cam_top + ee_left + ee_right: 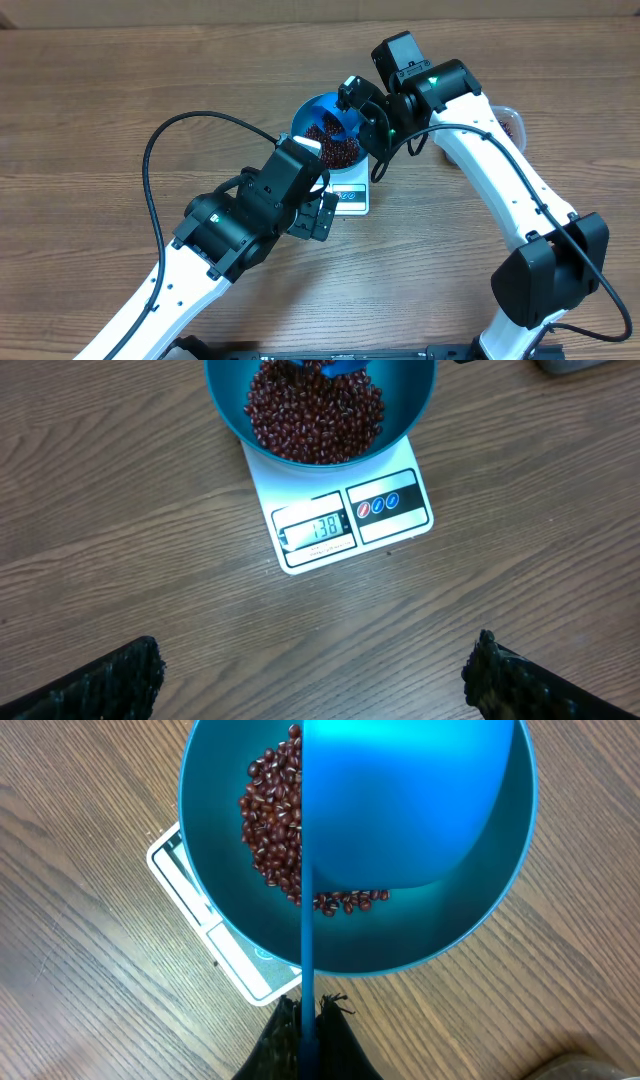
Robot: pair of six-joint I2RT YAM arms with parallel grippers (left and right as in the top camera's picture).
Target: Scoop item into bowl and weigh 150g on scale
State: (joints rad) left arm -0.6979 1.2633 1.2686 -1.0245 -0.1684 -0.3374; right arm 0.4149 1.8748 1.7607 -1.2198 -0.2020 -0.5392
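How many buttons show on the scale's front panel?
2, side by side on the scale: left button next to the display, right button beyond it. None seem hidden.

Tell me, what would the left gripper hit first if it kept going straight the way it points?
Most likely the bare wooden table, just short of the scale. The open left gripper frames only wood; the scale sits slightly farther ahead, though depth is unclear.

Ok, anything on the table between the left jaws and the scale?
No, that stretch is bare wood. The left wrist view shows only tabletop between the open jaws of the left gripper and the scale.
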